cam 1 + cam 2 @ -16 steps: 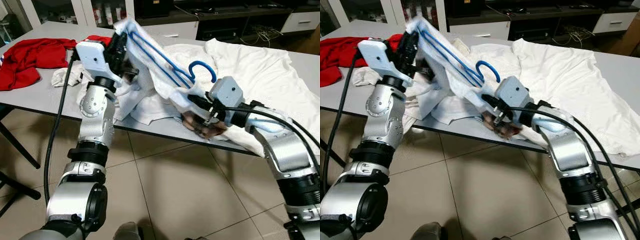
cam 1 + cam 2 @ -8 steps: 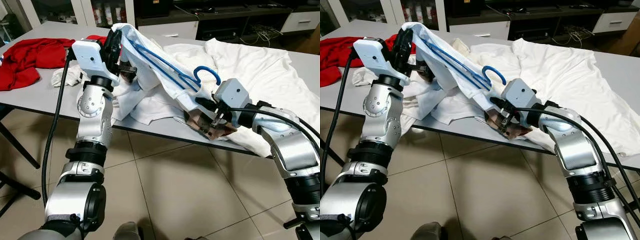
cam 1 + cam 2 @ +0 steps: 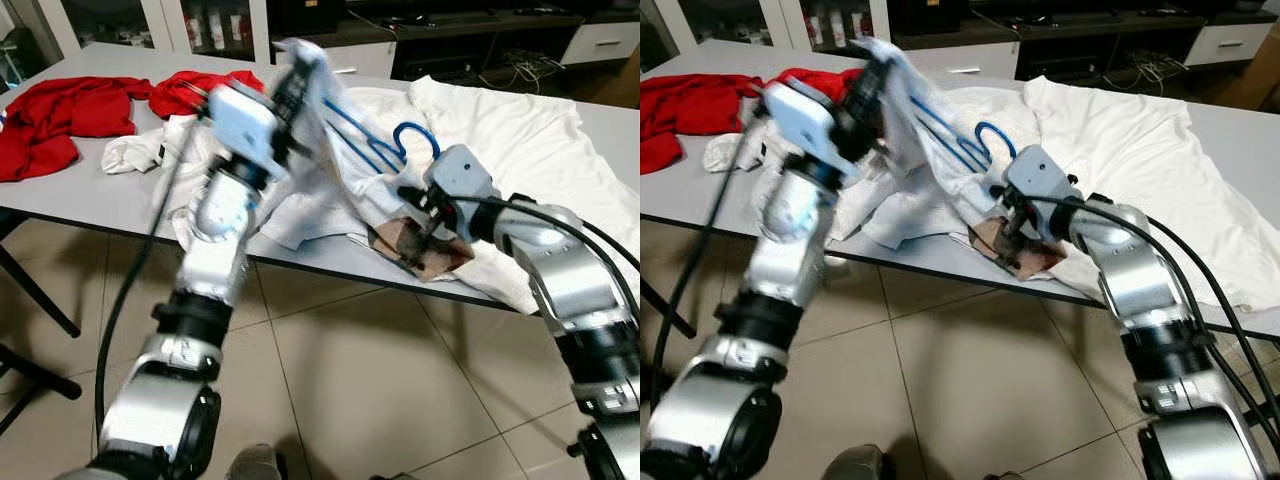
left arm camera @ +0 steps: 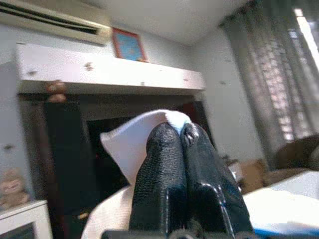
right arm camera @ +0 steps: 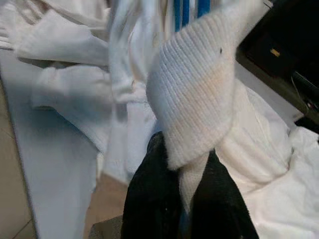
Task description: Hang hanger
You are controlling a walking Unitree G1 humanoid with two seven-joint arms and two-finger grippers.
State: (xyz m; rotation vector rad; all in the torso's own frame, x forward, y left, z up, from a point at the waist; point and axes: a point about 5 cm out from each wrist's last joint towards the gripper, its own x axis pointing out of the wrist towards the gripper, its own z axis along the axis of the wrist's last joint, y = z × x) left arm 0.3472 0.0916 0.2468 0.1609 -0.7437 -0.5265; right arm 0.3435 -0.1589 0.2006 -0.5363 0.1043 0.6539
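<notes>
1. The left gripper (image 4: 182,144) is raised above the table, its two black fingers pressed together on a fold of the white garment (image 3: 330,175). The arm is blurred in the head views, so the grip reads clearly only from the wrist camera.
2. The right gripper (image 3: 418,212) is held above the table's near edge, fingers clamped on a ribbed white hem (image 5: 199,94); the cloth wraps over the fingertips and hides them.
3. The blue hanger (image 3: 400,145) is threaded inside the garment between the two grippers. Its hook pokes out just above the right gripper, and its bars run up toward the left gripper, mostly covered by cloth.
4. A brown piece (image 3: 420,250) lies under the right gripper, overhanging the edge of the grey table (image 3: 90,195); it looks like cloth.
5. Tiled floor (image 3: 380,380) lies open in front. A white sheet (image 3: 530,150) spreads to the right, red clothes (image 3: 70,110) to the far left.
</notes>
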